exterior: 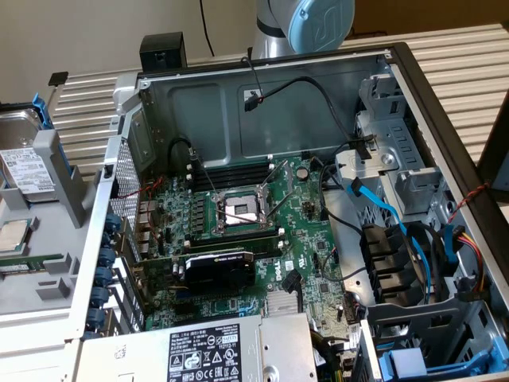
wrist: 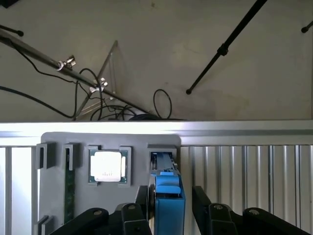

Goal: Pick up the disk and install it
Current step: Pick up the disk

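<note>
The disk [wrist: 169, 205] stands between the parted jaws, not yet clamped

The silver-grey tubular robot arm [exterior: 270, 33] is wearing a round light-blue plastic joint cap [exterior: 322, 20] that is carrying a pale curved marking. The black metal two-fingered gripper [wrist: 171, 196] is showing angular linkage bars [wrist: 80, 223], each one bearing a round dark pivot screw [wrist: 129, 207] that is catching the light.

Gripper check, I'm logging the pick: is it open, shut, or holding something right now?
Gripper: open, jaws astride the blue carrier of the disk, a gap visible on one side, not gripping yet.
</note>
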